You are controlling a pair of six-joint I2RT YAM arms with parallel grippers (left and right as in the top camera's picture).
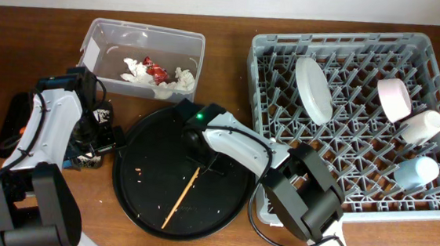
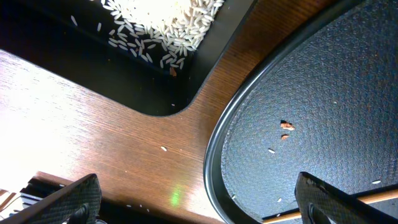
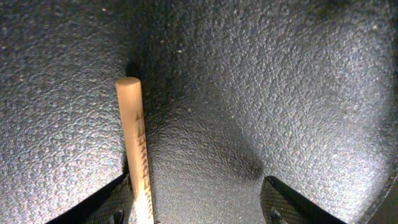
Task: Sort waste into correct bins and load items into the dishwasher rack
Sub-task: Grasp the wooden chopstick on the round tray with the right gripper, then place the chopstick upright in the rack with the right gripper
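Note:
The clear tub (image 1: pixel 101 35) holds white tissues (image 1: pixel 137 71) and a red wrapper (image 1: pixel 157 73). The shallow black tray (image 1: pixel 9 126), mostly hidden by my left arm, holds white grains (image 2: pixel 168 25). The grey rack (image 1: pixel 357 181) holds the white plate (image 1: pixel 314 89), pinkish bowl (image 1: pixel 394 99), white cup (image 1: pixel 423 126) and blue cup (image 1: pixel 418 172). My left gripper (image 2: pixel 196 186) is open over the table beside the round tray's rim. My right gripper (image 3: pixel 196 193) is open low over the round tray, a thin wooden stick (image 3: pixel 134 143) against its left finger. No fork or carrot shows.
The large round black tray (image 1: pixel 221 209) lies in the middle with the wooden stick (image 1: pixel 180 200) and a few small crumbs (image 2: pixel 286 126) on it. My right arm reaches across it from the front. The tub stands just behind it, the rack to its right.

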